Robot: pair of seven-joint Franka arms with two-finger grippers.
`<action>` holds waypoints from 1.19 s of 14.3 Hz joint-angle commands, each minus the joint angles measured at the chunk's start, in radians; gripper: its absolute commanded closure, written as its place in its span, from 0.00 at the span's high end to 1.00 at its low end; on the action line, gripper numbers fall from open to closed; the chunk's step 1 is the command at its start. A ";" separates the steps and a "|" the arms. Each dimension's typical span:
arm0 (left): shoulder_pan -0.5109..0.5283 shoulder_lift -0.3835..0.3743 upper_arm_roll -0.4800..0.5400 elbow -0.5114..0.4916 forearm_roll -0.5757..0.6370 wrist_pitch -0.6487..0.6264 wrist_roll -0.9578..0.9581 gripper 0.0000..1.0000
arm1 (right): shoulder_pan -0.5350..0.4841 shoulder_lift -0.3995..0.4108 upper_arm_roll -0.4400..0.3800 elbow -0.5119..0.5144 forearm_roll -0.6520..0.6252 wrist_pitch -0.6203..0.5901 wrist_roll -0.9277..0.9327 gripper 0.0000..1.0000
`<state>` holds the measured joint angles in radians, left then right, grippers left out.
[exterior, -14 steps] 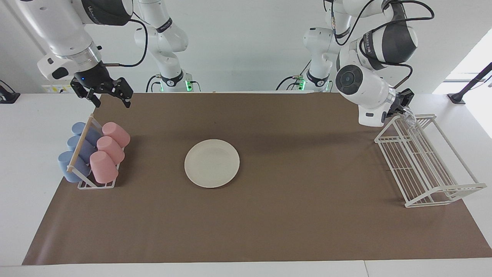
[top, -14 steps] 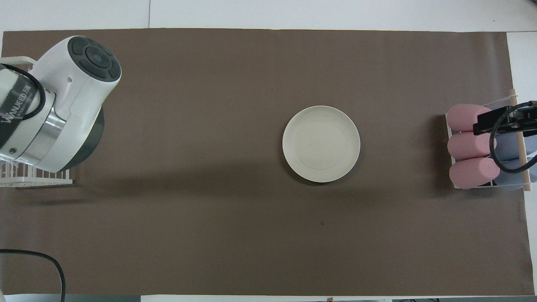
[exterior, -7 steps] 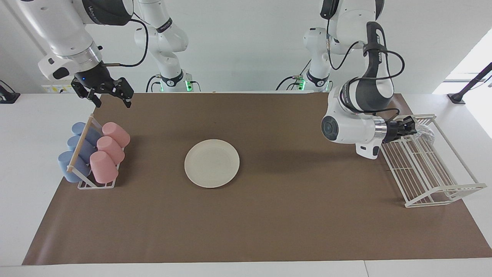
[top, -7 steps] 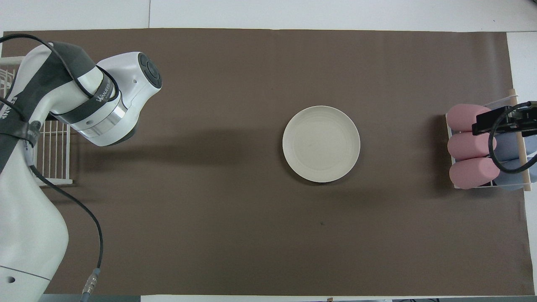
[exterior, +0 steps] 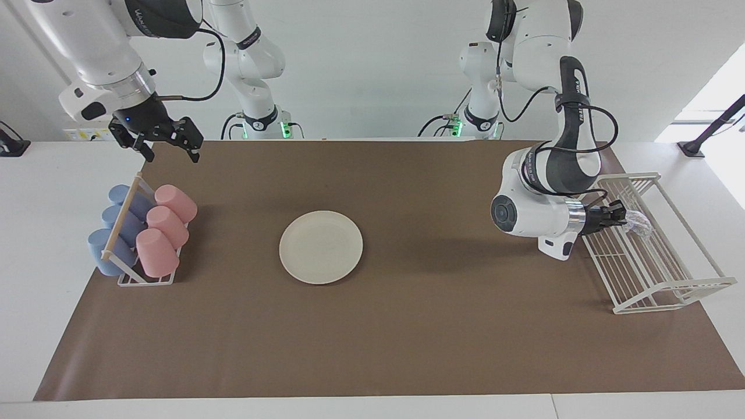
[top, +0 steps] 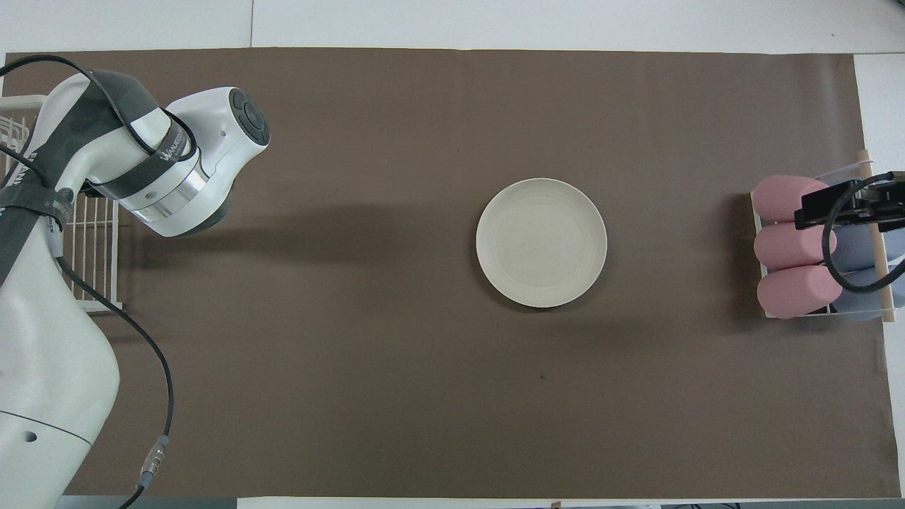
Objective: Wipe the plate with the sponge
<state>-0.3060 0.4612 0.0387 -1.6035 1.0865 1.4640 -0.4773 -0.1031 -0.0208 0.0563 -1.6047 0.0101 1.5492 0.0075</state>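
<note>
The cream-white plate (exterior: 320,247) (top: 541,242) lies flat in the middle of the brown mat with nothing on it. My left gripper (exterior: 621,216) reaches sideways over the white wire rack (exterior: 669,289), shut on the small silvery sponge (exterior: 638,222), which sticks out from its fingertips above the rack's wires. In the overhead view the left arm's own body hides both the gripper and the sponge. My right gripper (exterior: 171,153) hangs open and holds nothing, up over the mat's edge beside the cup rack, well away from the plate.
A cup rack (exterior: 129,278) (top: 877,233) holding pink and blue cups lying on their sides stands at the right arm's end. The wire rack (top: 92,244) stands at the left arm's end. The brown mat (exterior: 372,337) covers most of the white table.
My left arm has swung down and straightened, carrying the sponge along the wire rack away from the robots. The right arm, the plate and both racks have not moved.
</note>
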 commanded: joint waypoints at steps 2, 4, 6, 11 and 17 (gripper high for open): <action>0.005 -0.010 0.000 -0.012 -0.016 0.038 0.002 0.00 | -0.001 -0.002 0.000 0.009 0.016 -0.017 0.016 1.00; 0.011 -0.010 0.000 -0.012 -0.017 0.047 0.002 0.00 | -0.001 -0.002 0.000 0.009 0.016 -0.017 0.016 1.00; 0.011 -0.010 0.000 -0.012 -0.016 0.047 0.002 0.00 | -0.001 -0.002 0.000 0.009 0.016 -0.015 0.016 1.00; 0.019 -0.010 0.001 -0.010 -0.016 0.064 0.000 1.00 | 0.000 -0.002 0.000 0.008 0.016 -0.017 0.017 1.00; 0.019 -0.009 0.001 -0.007 -0.017 0.064 0.002 1.00 | 0.000 -0.002 0.000 0.009 0.016 -0.018 0.017 1.00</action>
<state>-0.2934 0.4612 0.0399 -1.6035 1.0810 1.5083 -0.4773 -0.1019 -0.0208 0.0563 -1.6046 0.0101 1.5491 0.0076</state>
